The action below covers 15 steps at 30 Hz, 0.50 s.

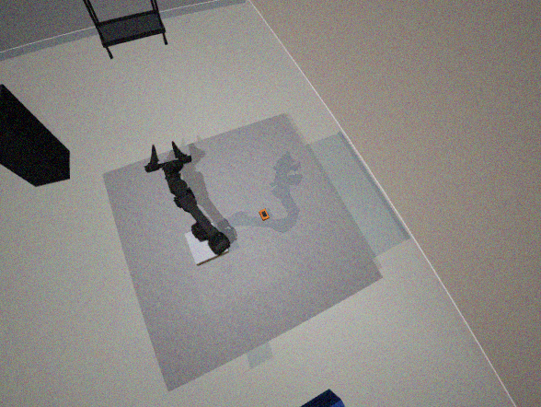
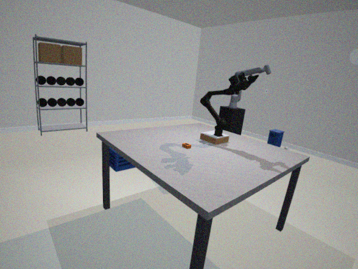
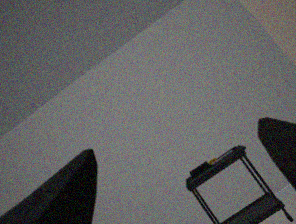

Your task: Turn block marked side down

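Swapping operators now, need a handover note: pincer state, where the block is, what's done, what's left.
Pincer: open, holding nothing, raised high above the table and pointing away from the block.
Orange block: lying flat on the grey table, off to one side of the arm's base, dark marked side facing up. Nothing touches it.
Done: nothing yet; the block is unflipped.
Left: bring the arm down to the block, grasp it, turn it marked side down, release it on the table.

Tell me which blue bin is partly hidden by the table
The blue bin seen past the table's left leg; its top is hidden behind the tabletop. The other blue bin stands in the open near the far wall.
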Each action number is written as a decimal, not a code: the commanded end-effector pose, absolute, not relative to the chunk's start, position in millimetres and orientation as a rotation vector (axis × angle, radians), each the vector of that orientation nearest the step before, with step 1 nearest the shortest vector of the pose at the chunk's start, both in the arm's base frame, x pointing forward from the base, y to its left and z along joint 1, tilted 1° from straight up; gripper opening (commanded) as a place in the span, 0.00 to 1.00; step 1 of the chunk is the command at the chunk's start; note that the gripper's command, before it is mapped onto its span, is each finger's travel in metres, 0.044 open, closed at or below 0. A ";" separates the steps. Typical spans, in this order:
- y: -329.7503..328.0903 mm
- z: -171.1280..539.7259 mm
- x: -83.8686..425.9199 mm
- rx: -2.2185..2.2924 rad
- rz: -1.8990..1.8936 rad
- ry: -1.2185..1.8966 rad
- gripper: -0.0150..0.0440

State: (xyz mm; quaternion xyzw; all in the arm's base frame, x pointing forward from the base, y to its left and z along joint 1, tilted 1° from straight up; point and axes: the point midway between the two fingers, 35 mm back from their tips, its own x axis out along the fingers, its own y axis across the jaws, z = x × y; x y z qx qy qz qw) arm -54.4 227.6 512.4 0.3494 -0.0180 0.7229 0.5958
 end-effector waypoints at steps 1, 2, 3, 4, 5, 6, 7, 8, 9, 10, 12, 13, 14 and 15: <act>229.5 511.5 -53.9 0.802 1.674 -0.042 0.98; 235.3 508.7 -52.1 0.775 1.661 -0.043 1.00; 244.8 503.8 -48.7 0.731 1.638 -0.043 1.00; 256.2 497.6 -43.7 0.678 1.609 -0.041 1.00; 267.3 491.1 -37.8 0.625 1.580 -0.037 1.00; 278.0 484.2 -31.0 0.574 1.549 -0.032 1.00; 288.3 477.0 -23.4 0.524 1.519 -0.024 1.00; 298.1 469.5 -15.0 0.475 1.487 -0.014 1.00; 307.4 461.7 -5.8 0.428 1.455 -0.003 1.00; 316.1 453.7 4.1 0.381 1.422 0.010 1.00; 329.6 438.5 27.9 0.322 1.345 0.043 1.00; 335.2 430.8 40.5 0.295 1.306 0.061 1.00; 340.0 422.9 53.5 0.269 1.266 0.080 1.00; 344.0 415.3 66.2 0.245 1.229 0.098 1.00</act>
